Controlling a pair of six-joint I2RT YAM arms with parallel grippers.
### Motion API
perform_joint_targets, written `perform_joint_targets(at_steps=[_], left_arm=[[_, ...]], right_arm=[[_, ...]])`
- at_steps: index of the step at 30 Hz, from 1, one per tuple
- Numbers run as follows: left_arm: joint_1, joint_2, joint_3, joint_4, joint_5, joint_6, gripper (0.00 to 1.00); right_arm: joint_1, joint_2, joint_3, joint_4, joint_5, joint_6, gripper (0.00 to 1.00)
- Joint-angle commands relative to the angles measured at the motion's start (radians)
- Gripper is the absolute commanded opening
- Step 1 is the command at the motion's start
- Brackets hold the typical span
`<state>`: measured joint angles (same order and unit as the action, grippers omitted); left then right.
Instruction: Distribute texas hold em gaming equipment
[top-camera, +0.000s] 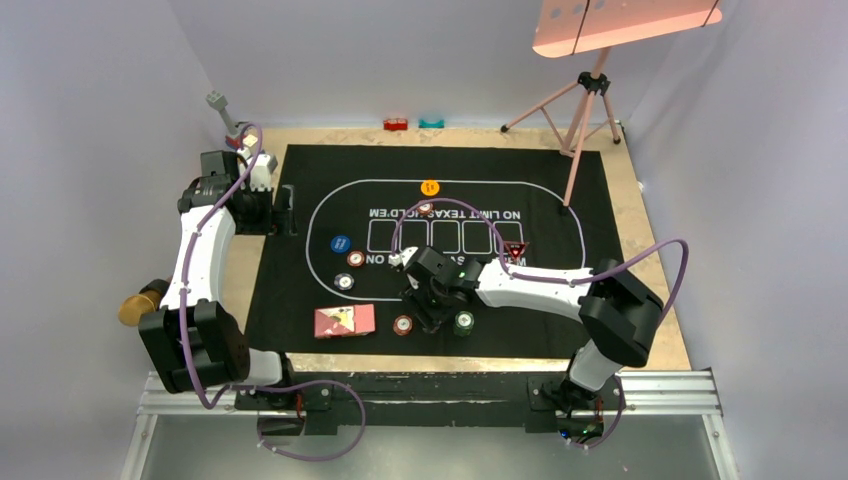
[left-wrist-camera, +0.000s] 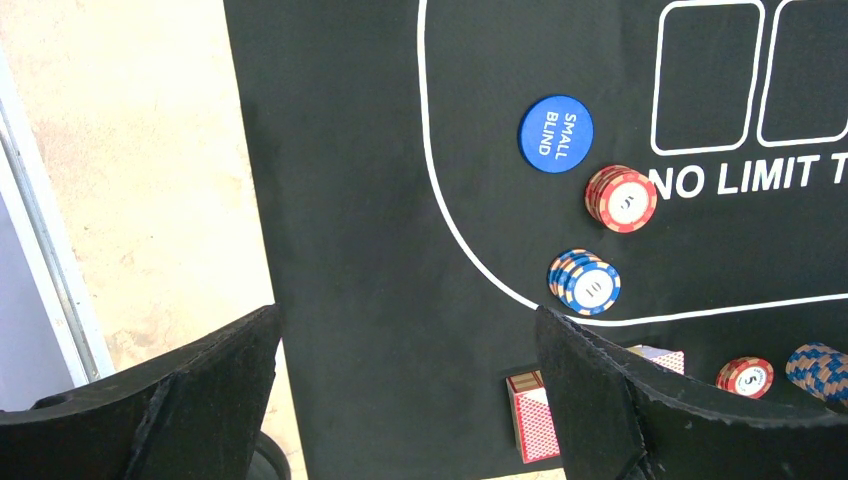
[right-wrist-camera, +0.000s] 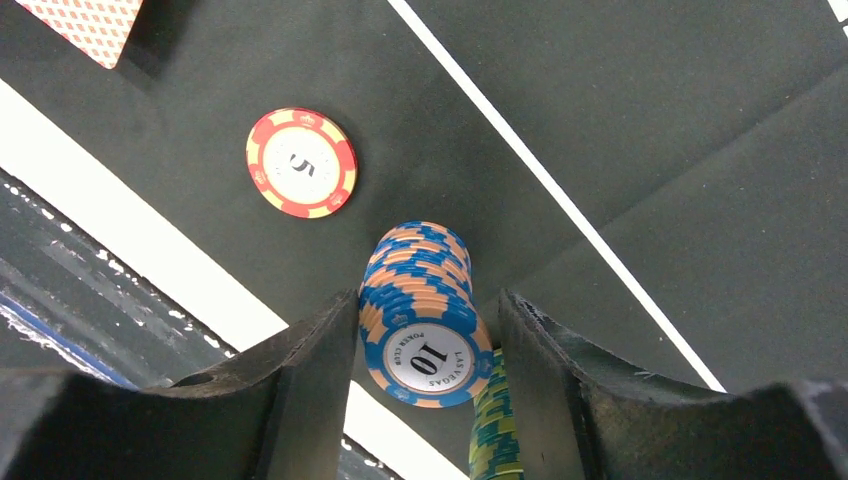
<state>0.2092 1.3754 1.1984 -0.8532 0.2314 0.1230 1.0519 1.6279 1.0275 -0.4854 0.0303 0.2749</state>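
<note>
Pale walls box in a tan surface (top-camera: 645, 300) with a black mat (top-camera: 300, 180) laid across it.

- Right hand (right-wrist-camera: 428, 312): low over the mat's near edge, closed in around a blue 10 stack (right-wrist-camera: 422, 300). Fingers (right-wrist-camera: 310, 380) press its sides. The grip looks made, though contact on one side is hard to confirm. Stack appears to stand on the mat, not lifted.
- Green stack (right-wrist-camera: 497, 430) just right of the held one; single red 5 chip (right-wrist-camera: 301, 163) near, apart from both.
- Left hand (left-wrist-camera: 410, 400): spread, empty, hanging over the mat's left border.
- Already set out at the left end of the printed oval: small blind disc (left-wrist-camera: 556, 133), red stack (left-wrist-camera: 621, 198), second blue stack (left-wrist-camera: 585, 281), each apart from the others.
- Orange disc (top-camera: 430, 187) on the far rim of the oval; triangle marker (top-camera: 515, 250) right of centre.
- Red-backed cards (top-camera: 344, 321) on the near strip, undealt.

Judgement: chip-sharing step, mid-task. One seat is stocked and the near piles are unassigned. Next move calls for a straight lift that keeps the tall stack squared between the pads, clearing the green neighbour, then a carry to an unstocked seat. A tilt could spill chips.
</note>
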Motion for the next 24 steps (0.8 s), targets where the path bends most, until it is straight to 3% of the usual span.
perform_joint_targets(at_steps=[1, 9, 20, 24], left_arm=[[0.009, -0.018, 0.016, 0.023, 0.010, 0.004, 1.00], [0.008, -0.021, 0.017, 0.022, 0.008, 0.008, 1.00], [0.009, -0.020, 0.017, 0.024, 0.010, 0.008, 1.00], [0.008, -0.024, 0.013, 0.026, 0.011, 0.010, 1.00]], right_arm=[[-0.012, -0.009, -0.002, 0.018, -0.008, -0.005, 0.54], [-0.029, -0.020, 0.001, 0.007, -0.004, -0.006, 0.38], [-0.059, -0.094, 0.152, -0.077, 0.060, 0.080, 0.02], [-0.128, -0.101, 0.203, -0.075, 0.117, 0.115, 0.00]])
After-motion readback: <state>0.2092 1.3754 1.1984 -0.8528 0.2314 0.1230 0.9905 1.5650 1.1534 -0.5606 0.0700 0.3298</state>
